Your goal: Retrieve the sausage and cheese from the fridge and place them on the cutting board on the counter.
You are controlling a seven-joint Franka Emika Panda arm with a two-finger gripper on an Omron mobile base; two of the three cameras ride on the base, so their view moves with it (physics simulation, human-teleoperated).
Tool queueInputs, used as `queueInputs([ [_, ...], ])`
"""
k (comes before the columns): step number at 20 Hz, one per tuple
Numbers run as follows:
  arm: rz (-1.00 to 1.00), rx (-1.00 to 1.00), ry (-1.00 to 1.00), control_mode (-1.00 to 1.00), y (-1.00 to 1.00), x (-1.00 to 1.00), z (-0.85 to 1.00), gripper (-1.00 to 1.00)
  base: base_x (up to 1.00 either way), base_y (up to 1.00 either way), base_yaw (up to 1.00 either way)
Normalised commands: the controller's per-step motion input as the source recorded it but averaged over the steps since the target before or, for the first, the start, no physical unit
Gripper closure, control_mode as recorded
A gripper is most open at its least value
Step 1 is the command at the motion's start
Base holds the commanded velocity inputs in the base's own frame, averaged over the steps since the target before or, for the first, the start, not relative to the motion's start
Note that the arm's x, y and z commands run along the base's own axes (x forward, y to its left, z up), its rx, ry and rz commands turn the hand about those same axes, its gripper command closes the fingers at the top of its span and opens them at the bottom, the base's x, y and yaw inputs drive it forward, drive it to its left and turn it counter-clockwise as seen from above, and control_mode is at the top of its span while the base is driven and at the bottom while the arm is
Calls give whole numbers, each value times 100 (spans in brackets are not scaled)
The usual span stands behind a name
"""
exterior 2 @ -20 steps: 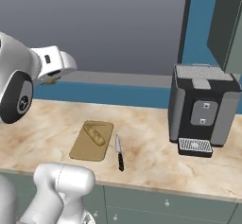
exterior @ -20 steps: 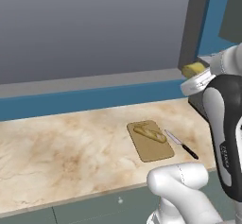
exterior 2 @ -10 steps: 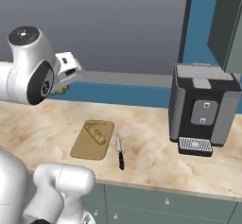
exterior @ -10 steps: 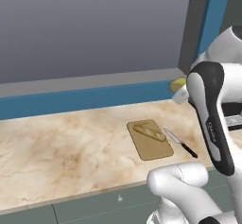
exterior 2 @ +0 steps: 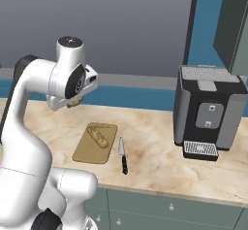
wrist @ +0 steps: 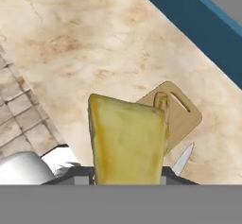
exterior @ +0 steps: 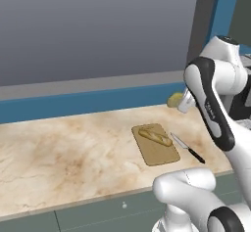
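One cheese (wrist: 126, 140): yellow wedge, browner at its edges, pinched in the gripper (exterior: 180, 102) above the counter (exterior: 73, 148), behind the board (exterior: 158, 150).
Board: tan, holds a pale elongated item (exterior: 155, 136); knife (exterior: 188, 148) just right.
Change: arm has swung down toward the counter.
Unclear: fingertips hidden behind cheese.

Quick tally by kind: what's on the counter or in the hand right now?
Food: 2, cheese in the hand, pale elongated item
Cutting board: 1
Knife: 1
Coffee machine: 1
Total: 5
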Motion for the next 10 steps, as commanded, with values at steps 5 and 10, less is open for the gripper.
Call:
queueInputs([
  [5, 0, -8, 17, -100, -8, 59, -37, 100, 0, 0, 0],
  [10, 0, -8, 20, -100, -6, 68, -46, 100, 0, 0, 0],
])
